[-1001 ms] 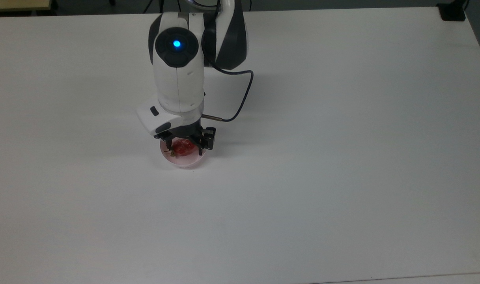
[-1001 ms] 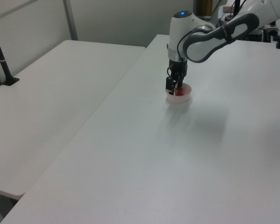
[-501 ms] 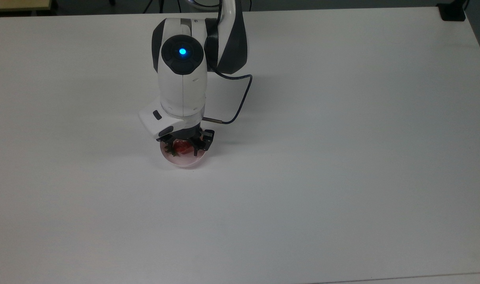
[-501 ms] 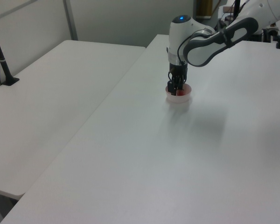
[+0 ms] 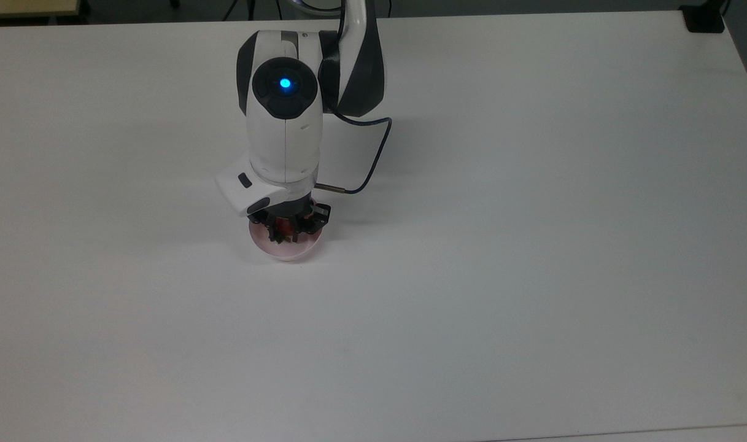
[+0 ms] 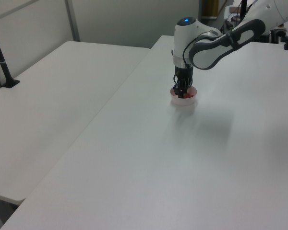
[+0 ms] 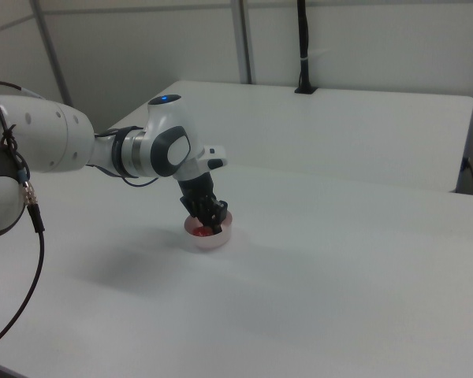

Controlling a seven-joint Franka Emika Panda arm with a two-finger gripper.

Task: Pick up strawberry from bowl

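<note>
claw inside bowl rim, gripping strawberry

strawberry mostly hidden under end effector, bowl far rim covered

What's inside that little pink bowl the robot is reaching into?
The gripper is down inside the bowl, around a red strawberry. The gripper covers most of the fruit, so its leafy end and the bowl's bottom stay hidden.

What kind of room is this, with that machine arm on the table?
Probably a robotics lab or test room. A robot arm works over a small pink bowl on a bare white table, with a second white table and plain partition walls nearby.
</note>
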